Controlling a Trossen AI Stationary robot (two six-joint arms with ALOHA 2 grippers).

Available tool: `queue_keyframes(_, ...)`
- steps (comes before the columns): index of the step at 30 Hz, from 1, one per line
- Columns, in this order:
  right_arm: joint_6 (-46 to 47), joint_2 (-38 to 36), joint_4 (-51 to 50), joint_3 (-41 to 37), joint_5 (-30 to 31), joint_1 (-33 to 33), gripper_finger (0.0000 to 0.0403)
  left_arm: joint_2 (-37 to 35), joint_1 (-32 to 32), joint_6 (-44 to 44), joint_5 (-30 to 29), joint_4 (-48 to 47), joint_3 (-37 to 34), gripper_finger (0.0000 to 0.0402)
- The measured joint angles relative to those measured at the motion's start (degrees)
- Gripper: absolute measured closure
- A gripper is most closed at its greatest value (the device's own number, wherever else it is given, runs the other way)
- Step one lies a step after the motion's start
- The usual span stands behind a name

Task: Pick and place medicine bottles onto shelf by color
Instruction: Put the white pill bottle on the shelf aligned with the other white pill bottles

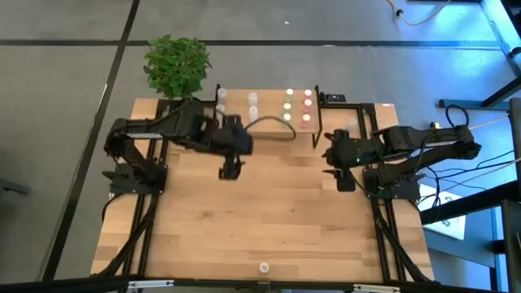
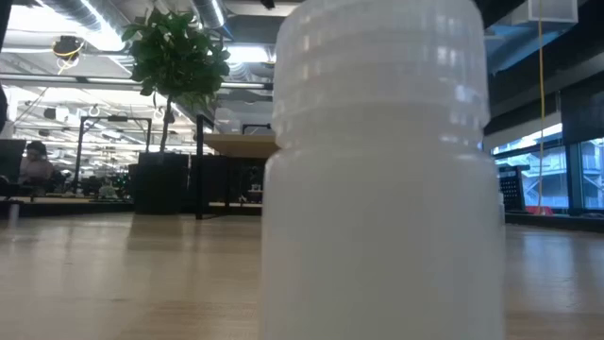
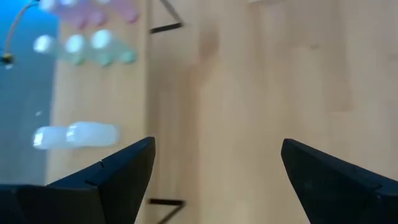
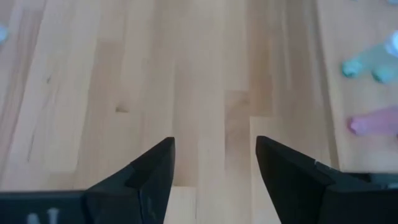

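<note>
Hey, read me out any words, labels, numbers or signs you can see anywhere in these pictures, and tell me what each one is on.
None can be read.
White bottle close to the low camera: plain, no label showing.
Bottles on the shelf: too small and blurred for any print.
Room behind the table: no legible sign.

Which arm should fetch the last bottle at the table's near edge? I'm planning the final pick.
Probably left, narrowly. The lone bottle stands near the edge, and the left gripper, open and empty, hangs slightly closer than the right gripper, also open and empty.
</note>
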Motion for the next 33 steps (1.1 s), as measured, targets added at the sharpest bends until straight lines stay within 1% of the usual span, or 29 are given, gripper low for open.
queue_keyframes(8,-5.3,3.0,1.9,0.0,0.2,6.1,0.0176,0.6,-12.0,-8.7,0.0,0.6,-1.2,0.0058)
queue_keyframes(12,-6.4,3.8,2.9,0.0,0.3,8.3,0.0176,1.8,-17.4,-13.4,0.0,5.6,-4.0,0.0058)
queue_keyframes(17,-6.4,4.1,6.1,0.0,0.3,10.9,0.0176,5.1,-23.2,-15.7,0.0,14.9,-6.9,0.0058)
queue_keyframes(22,-7.8,4.2,7.8,0.0,0.2,13.1,0.0176,10.1,-27.0,-16.6,0.0,21.4,-8.2,0.0058)
queue_keyframes(29,-7.4,4.2,7.9,0.0,0.3,13.6,0.0176,17.7,-30.5,-19.4,0.1,30.6,-8.3,0.0058)
queue_keyframes(33,-8.0,4.2,8.2,0.0,0.3,13.5,0.0176,21.0,-31.2,-24.4,3.0,34.3,-8.3,0.0058)
